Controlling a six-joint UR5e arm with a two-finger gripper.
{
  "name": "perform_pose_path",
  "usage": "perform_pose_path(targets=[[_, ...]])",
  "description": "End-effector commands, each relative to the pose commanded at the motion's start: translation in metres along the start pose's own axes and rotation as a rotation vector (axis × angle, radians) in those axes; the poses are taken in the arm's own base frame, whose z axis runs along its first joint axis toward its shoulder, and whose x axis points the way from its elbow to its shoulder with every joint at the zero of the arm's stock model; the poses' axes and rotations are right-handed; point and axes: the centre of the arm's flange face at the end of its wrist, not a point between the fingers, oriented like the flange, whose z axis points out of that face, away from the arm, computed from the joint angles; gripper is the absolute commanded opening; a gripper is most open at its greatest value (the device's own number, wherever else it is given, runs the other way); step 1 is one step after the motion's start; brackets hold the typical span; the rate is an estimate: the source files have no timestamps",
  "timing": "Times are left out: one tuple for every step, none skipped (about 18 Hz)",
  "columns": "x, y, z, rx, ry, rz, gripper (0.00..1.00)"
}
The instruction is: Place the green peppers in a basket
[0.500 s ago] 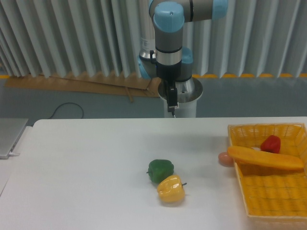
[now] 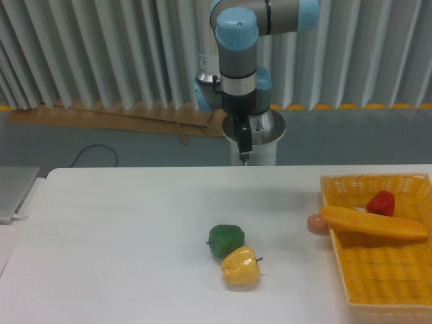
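Note:
The green pepper lies on the white table, touching the yellow pepper at its front right. The yellow woven basket stands at the table's right edge. My gripper hangs from the arm over the table's far edge, well above and behind the green pepper. It holds nothing. I see it edge-on as one narrow dark shape, so the gap between its fingers does not show.
In the basket lie a red pepper and a long orange vegetable that rests across its left rim. A small pinkish-orange round thing sits just outside that rim. A laptop corner shows at the far left.
The arm's wrist and gripper have shifted a few pixels to the right. The peppers and the basket have not moved.

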Motion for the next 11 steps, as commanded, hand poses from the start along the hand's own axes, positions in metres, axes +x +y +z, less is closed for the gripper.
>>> perform_pose_path(targets=[[-0.0005,0.0002,0.0007,-0.001,0.002,0.000,1.00],[-0.0010,0.0000,0.0015,0.000,0.003,0.000,1.00],[-0.0019,0.0015,0.0022,0.000,0.005,-0.003,1.00],[-0.0015,0.0015,0.0037,0.000,0.008,-0.005,1.00],[-0.0024,0.0013,0.0030,0.002,0.006,-0.005,1.00],[-0.0025,0.0013,0.0052,0.002,0.011,-0.004,1.00],[-0.0025,0.0006,0.0051,0.002,0.009,-0.005,1.00],[-0.0030,0.0006,0.0058,0.002,0.011,-0.008,1.00],[-0.0032,0.0013,0.0058,0.002,0.011,-0.014,1.00],[-0.0032,0.0010,0.0058,0.005,0.011,-0.020,1.00],[-0.0047,0.0016,0.0058,0.006,0.011,-0.027,1.00]])
